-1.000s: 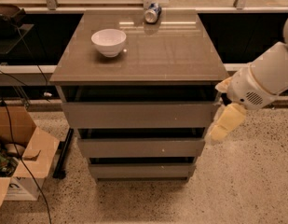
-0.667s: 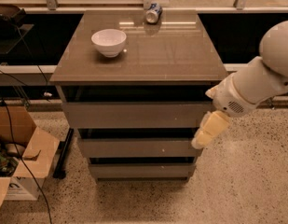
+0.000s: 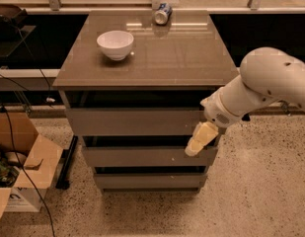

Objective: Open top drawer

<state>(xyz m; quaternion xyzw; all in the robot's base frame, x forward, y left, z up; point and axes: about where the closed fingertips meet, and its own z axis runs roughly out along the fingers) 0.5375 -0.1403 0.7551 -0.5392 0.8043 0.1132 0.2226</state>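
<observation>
Jaws: I see them as one pale, cream-coloured piece at the end of the arm point(image 3: 260, 83). They point down and to the left in front of the cabinet's right side. I cannot tell how far open they are, and I see nothing held in them.
Jaws' place: their upper part lies over the lower right corner of the top drawer point(image 3: 134, 121). Their tip reaches down onto the upper right of the middle drawer point(image 3: 142, 157). I cannot tell whether they touch either front.
Top drawer: a wide, plain grey-brown front with no handle, directly under the counter point(image 3: 181, 58). A dark gap runs between the front and the counter's edge. Most of the front stretches away to the left of the jaws.
Other fronts: the middle drawer sits below the top one and the bottom drawer point(image 3: 147, 180) below that. Each looks narrower than the one above.
Counter: a white bowl point(image 3: 115, 43) stands upright on the left half. A can point(image 3: 162, 14) lies on its side at the far edge, well apart from the bowl.
Arm: it comes in from the right, with a rounded white shell, level with the counter's edge.
Floor: speckled floor point(image 3: 260, 196), with an open cardboard box point(image 3: 23, 162) to the left of the cabinet.
</observation>
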